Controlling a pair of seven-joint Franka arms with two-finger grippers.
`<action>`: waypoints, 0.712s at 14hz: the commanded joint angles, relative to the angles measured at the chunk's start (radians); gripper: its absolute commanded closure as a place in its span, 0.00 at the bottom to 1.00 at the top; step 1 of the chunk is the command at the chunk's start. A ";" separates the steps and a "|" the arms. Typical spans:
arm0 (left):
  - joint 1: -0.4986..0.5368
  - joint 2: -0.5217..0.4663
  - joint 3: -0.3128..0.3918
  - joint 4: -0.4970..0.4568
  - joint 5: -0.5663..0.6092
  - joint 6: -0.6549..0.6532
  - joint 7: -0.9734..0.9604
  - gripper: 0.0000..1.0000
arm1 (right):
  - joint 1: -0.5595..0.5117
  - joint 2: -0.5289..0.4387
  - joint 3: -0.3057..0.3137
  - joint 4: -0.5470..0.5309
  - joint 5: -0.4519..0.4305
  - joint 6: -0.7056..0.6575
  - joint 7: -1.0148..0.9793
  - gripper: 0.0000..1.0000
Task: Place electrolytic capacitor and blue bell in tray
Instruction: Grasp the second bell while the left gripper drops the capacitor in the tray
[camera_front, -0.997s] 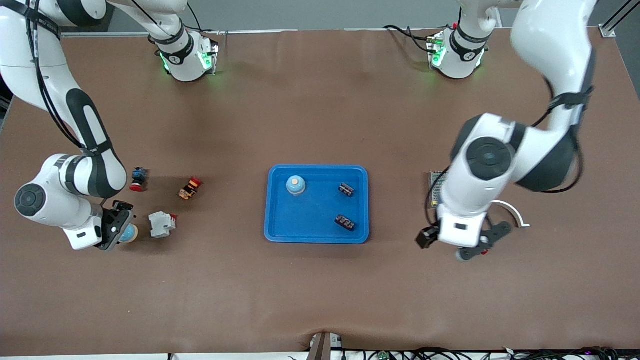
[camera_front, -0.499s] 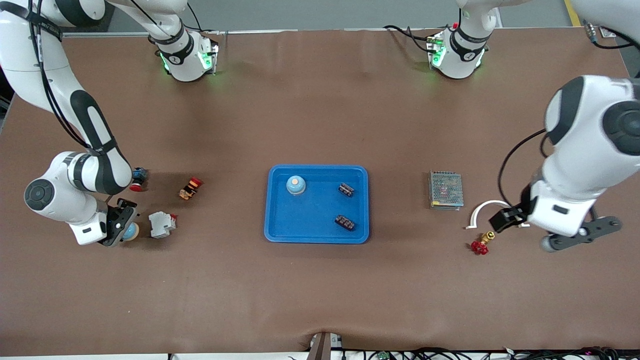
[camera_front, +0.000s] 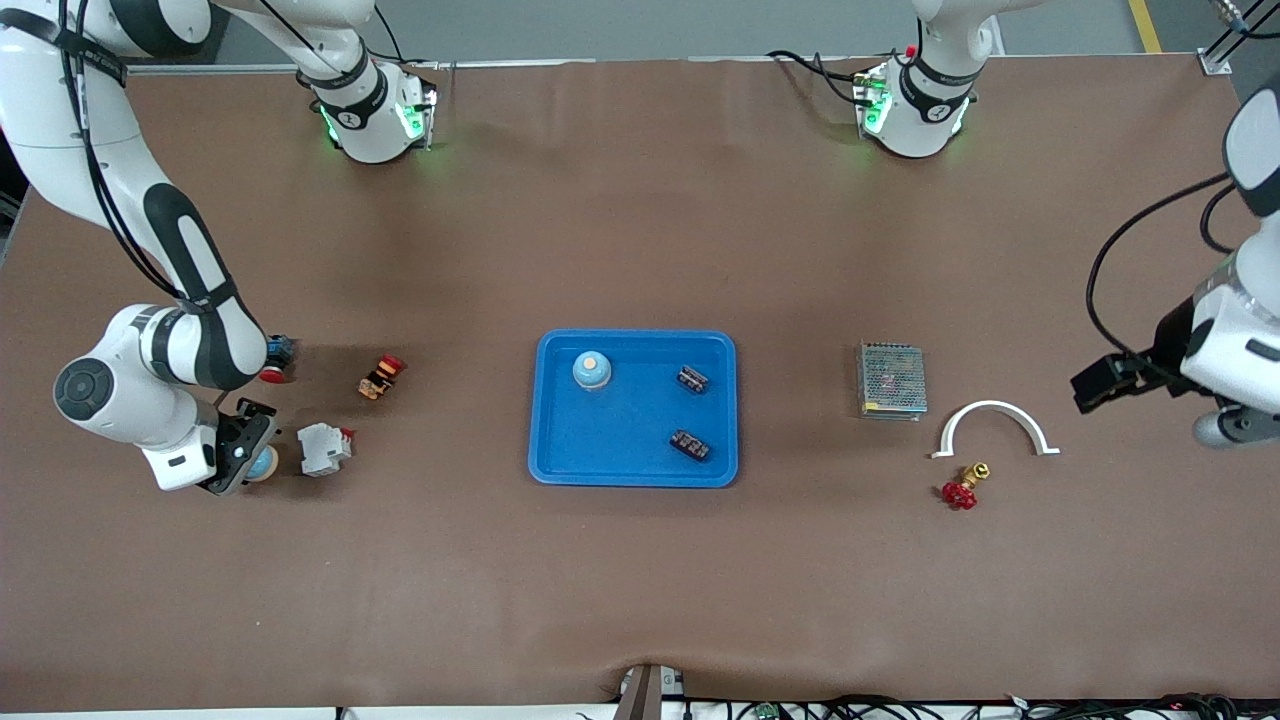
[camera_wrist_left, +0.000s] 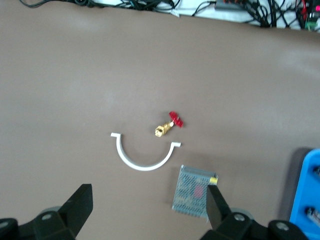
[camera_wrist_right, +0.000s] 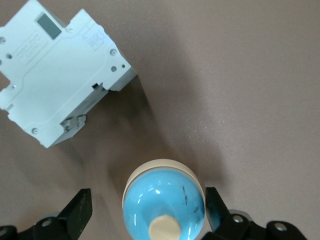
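Right claw (camera_front: 243, 460) is lowered around a blue bell (camera_wrist_right: 164, 205) on the tabletop (camera_front: 640, 580), fingers apart, not yet closed, beside the white breaker (camera_front: 323, 448). Tray (camera_front: 560, 450) holds another bell (camera_front: 591, 370) and two capacitors (camera_front: 692, 379). Left claw (camera_wrist_left: 150, 220) is held spread over the tabletop's left-arm end.

Left hand (camera_front: 1235, 428) partly cut off at edge.
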 joint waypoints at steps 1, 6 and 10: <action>-0.073 -0.197 0.144 -0.200 -0.090 0.004 0.086 0.00 | -0.029 0.006 0.024 -0.004 0.003 0.017 -0.019 0.00; -0.144 -0.284 0.248 -0.259 -0.119 -0.066 0.122 0.00 | -0.028 0.008 0.026 -0.002 0.004 0.015 -0.015 0.80; -0.138 -0.285 0.242 -0.231 -0.121 -0.089 0.132 0.00 | -0.022 0.006 0.028 0.001 0.006 0.009 -0.007 0.84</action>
